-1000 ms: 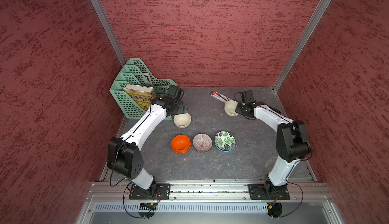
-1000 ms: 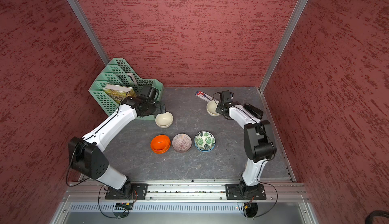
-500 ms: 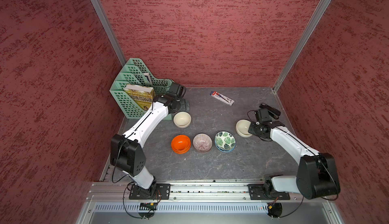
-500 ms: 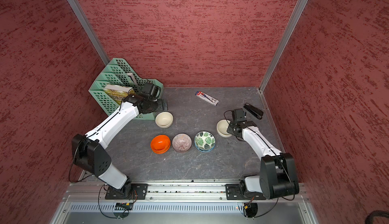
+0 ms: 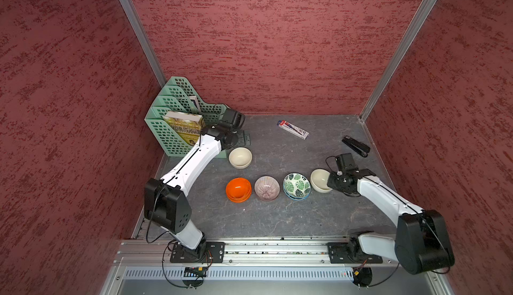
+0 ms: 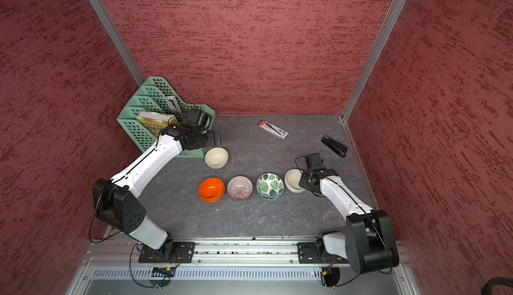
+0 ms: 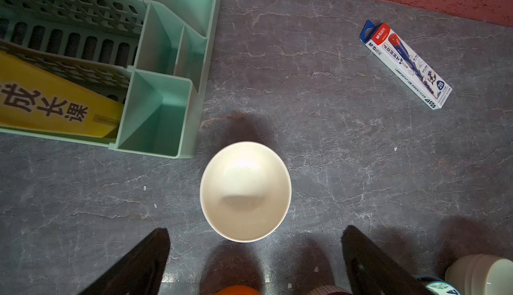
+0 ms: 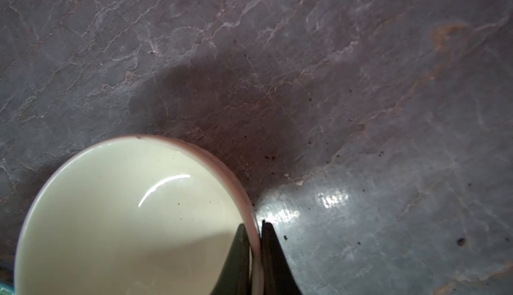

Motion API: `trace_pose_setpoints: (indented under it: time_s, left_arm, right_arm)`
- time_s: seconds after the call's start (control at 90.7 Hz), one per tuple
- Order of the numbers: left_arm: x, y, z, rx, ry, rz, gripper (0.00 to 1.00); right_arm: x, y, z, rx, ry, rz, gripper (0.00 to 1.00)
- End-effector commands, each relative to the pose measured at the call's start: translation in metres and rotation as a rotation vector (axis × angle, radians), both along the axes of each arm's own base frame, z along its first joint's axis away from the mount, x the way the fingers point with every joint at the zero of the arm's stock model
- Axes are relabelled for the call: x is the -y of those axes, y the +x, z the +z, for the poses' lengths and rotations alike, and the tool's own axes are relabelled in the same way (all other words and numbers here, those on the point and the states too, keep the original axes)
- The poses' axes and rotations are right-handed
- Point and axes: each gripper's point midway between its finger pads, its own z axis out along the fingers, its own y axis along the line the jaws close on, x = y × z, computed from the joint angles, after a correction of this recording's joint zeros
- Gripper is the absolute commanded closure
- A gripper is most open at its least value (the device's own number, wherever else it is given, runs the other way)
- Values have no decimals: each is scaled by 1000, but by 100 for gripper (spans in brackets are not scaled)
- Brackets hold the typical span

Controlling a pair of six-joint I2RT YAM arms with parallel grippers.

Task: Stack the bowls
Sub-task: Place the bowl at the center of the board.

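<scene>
Top views, row: in both top views four bowls cross the middle of the grey table from 9 to 3 o'clock. In order they are the orange bowl, purple striped bowl, leaf bowl and held cream bowl.
Top views, nesting: a second orange rim shows under the orange bowl, and a blue rim peeks out under the leaf bowl.
Top views, free cream bowl: it stands alone and upright at 12 o'clock of the orange bowl, just beside the green file rack.
Top views, left gripper: it is at 12 o'clock of the free cream bowl, apart from it and holding nothing.
Top views, right gripper: it is at the 3 o'clock rim of the held cream bowl. That bowl is just beside the leaf bowl; whether they touch cannot be told.
Top views, clutter: a book stands in the rack at 10 o'clock of the table. A pen box lies at 12 and a black stapler at 2.
Left wrist, jaws: they are spread wide, and the dark fingers grip nothing.
Left wrist, free cream bowl: it is empty and sits on the table just ahead of the fingertips, near the rack's corner.
Right wrist, jaws: they are pinched together on the held cream bowl's wall, one finger inside and one outside.
Right wrist, held cream bowl: it is empty and glossy; whether it is lifted or resting cannot be told.
</scene>
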Motion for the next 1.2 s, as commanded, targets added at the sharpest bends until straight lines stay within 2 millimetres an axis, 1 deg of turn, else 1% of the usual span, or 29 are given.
trace_pose_setpoints:
  time_s: [0.0, 0.198, 0.43, 0.573, 0.716, 0.849, 0.948, 1.014, 1.19]
  left_arm:
    - [-2, -2, 14, 30, 1, -1, 0]
    - [-2, -1, 16, 33, 2, 0, 0]
    - [-2, -1, 15, 34, 5, 0, 0]
    - [-1, 0, 15, 34, 0, -1, 0]
    - [-2, -1, 16, 36, 6, -2, 0]
    - [-4, -2, 16, 36, 12, 0, 0]
    - [-4, -2, 15, 36, 10, 0, 0]
    - [-4, -2, 15, 36, 9, 1, 0]
    - [-4, -2, 16, 36, 9, 1, 0]
  right_arm:
    - [-6, 7, 8, 59, 20, 13, 100]
    - [-6, 0, 6, 49, 3, 18, 100]
    - [7, -11, 14, 56, -64, -9, 100]
    - [12, -8, 15, 70, -85, -34, 100]
    - [8, -3, 7, 61, -73, -35, 99]
    - [7, -3, 2, 58, -65, -37, 98]
    - [6, -4, 2, 63, -60, -34, 96]
    - [5, -4, 2, 66, -59, -31, 92]
    - [5, -3, 6, 74, -60, -28, 76]
